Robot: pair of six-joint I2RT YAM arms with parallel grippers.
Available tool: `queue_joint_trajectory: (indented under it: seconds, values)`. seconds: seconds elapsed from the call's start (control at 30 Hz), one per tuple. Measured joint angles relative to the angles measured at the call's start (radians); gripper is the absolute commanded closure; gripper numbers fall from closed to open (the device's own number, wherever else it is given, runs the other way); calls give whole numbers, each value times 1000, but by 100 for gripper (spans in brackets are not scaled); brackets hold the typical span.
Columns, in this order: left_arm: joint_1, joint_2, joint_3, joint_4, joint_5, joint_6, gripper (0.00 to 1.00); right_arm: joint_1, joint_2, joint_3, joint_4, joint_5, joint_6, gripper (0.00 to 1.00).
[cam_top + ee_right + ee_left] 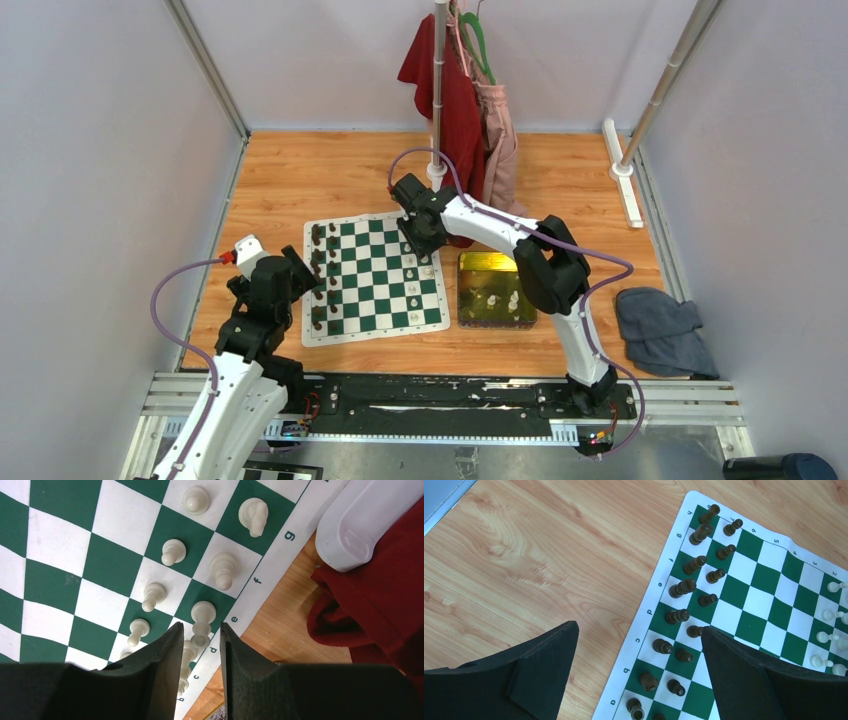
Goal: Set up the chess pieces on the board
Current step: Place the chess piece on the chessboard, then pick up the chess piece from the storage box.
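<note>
The right gripper [201, 629] hangs over the right edge of the board [112, 562]. Its jaws stand narrowly apart on either side of a tall cream chessman [202, 614] on the e-file, not clamping it. More cream chess pieces [173, 552] stand in rows alongside. Just off that edge crowd a white plastic base [360, 525] and a red cloth [380, 595]. The left gripper [639, 628], spread wide, hovers at the board's left edge beside the dark chessmen [682, 587].

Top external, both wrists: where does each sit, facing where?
Top external: above, behind the arm bases, looking down at the green-and-white square chess mat; both arms, left hand, right hand show.
Left wrist: on the left arm, looking down at dark brown plastic chessmen; own black fingers show.
Right wrist: looking down at cream-white plastic chessmen; own fingers show.
Shared: all see the mat.
</note>
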Motion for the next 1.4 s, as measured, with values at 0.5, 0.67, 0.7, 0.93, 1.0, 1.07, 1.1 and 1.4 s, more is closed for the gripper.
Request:
queue_joint_trajectory:
  seconds: [0.5,0.67,0.7,0.93,1.0,1.07,1.1,1.4]
  values:
    - [0,0,0,0,0,0,0,0,-16,-5,15,1,-22,57]
    - [0,-1,0,0,0,0,0,0,-46,-3,16,4,-27,57]
    - [0,-2,0,0,0,0,0,0,-53,-3,15,5,-29,57]
    - [0,-3,0,0,-2,0,0,6,-138,-3,13,30,-47,57]
    - [0,-7,0,0,-4,0,0,10,-184,-8,14,40,-49,57]
    - [0,-16,0,0,-8,0,0,15,-247,-30,16,56,-50,57]
    - [0,-20,0,0,-10,0,0,16,-280,-46,15,63,-50,57]
    - [0,-30,0,0,-23,0,0,18,-539,-258,4,160,-31,57]
